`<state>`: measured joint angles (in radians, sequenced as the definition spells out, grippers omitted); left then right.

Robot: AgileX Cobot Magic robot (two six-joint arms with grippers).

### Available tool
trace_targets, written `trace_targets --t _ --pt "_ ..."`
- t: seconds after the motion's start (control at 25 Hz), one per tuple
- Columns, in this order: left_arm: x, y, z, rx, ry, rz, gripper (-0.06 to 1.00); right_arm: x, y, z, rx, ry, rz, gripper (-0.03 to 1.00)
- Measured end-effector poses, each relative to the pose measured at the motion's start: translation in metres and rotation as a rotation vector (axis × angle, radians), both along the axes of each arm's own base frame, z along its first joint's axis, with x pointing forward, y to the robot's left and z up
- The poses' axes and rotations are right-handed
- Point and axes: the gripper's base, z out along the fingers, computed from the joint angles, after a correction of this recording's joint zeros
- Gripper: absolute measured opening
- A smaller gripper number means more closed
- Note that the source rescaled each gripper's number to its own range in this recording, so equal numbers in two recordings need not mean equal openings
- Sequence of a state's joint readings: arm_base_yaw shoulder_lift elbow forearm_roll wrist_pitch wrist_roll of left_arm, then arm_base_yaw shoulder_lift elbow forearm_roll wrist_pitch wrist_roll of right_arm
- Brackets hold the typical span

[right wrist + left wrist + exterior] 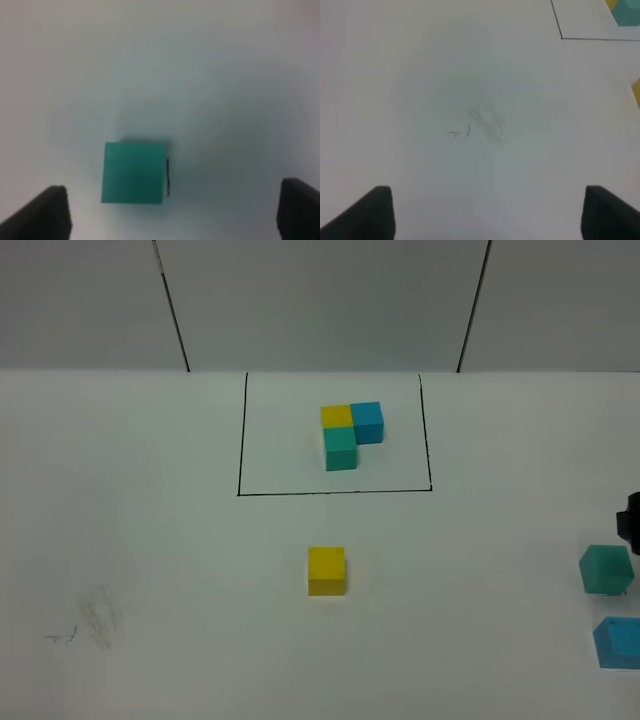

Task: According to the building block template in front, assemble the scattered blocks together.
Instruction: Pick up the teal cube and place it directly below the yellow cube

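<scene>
The template (350, 435) is an L of yellow, blue and teal-green cubes inside a thin black outline at the table's back middle; its corner shows in the left wrist view (622, 12). The loose yellow cube (326, 571) sits in front of it. The loose teal-green cube (606, 569) and blue cube (618, 642) sit at the right edge. My right gripper (172, 212) is open above the table with the teal-green cube (134, 173) just ahead of its fingers, nearer one side. My left gripper (485, 215) is open and empty over bare table.
A faint pencil smudge (95, 620) marks the white table at the front left, also in the left wrist view (480, 125). A dark part of the right arm (630, 520) shows at the right edge. A grey panelled wall stands behind the table.
</scene>
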<state>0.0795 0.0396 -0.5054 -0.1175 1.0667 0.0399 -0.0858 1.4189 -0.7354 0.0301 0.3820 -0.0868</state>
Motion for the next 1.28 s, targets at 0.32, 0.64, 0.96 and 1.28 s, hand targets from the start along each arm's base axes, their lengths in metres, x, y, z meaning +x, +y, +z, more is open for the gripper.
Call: trace_targets --t 0.32,0.64,0.96,1.28 --pt "0.0 0.0 0.0 0.0 0.0 0.0 0.65 0.019 0.02 -0.039 0.006 0.068 0.07 0.83" --pt "0.0 0.0 0.0 0.0 0.0 0.0 0.65 0.027 0.024 -0.069 0.008 0.124 0.083 0.83" --pt "0.0 0.0 0.0 0.0 0.0 0.0 0.65 0.03 0.024 -0.084 0.008 0.148 0.081 0.73" --pt "0.0 0.0 0.0 0.0 0.0 0.0 0.65 0.031 0.024 -0.087 0.012 0.15 0.076 0.01"
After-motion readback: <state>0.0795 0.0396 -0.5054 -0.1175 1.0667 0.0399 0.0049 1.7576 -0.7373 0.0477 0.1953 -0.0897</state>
